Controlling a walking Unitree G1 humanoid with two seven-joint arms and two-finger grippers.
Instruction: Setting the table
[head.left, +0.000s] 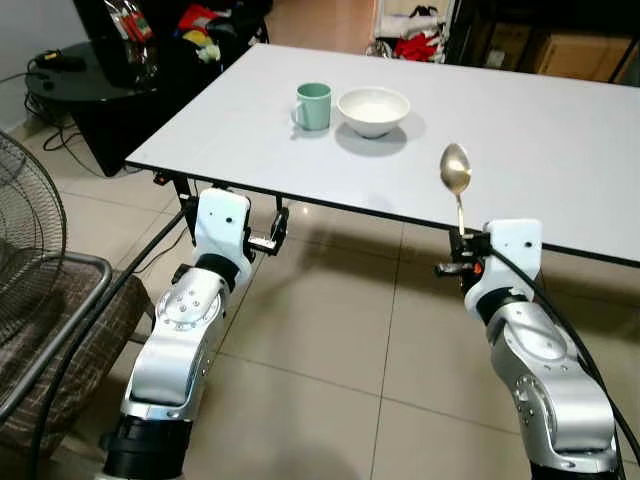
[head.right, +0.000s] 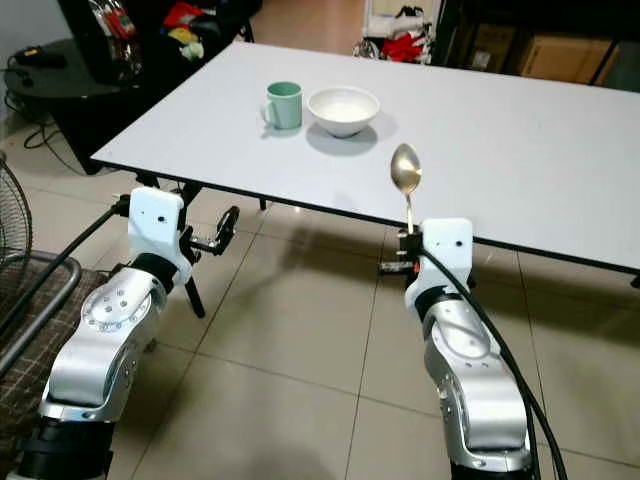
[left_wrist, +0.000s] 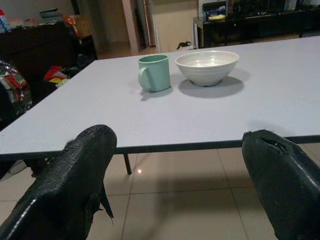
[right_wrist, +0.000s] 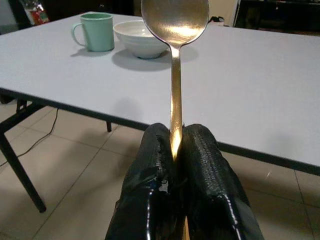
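below the table (head.left: 560, 150) edge, right gripper (right_wrist: 174, 145) clamping upright spoon (head.left: 456, 172), left gripper (left_wrist: 180, 165) spread wide

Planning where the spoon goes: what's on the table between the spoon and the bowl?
Nothing: bare table separates the spoon and bowl, seen in both eye views.

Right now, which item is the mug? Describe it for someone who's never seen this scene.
Start at the white table. Toward its far left stand two dishes side by side; the mug is the left one. It is pale green with a handle, unlike the wider white bowl beside it.
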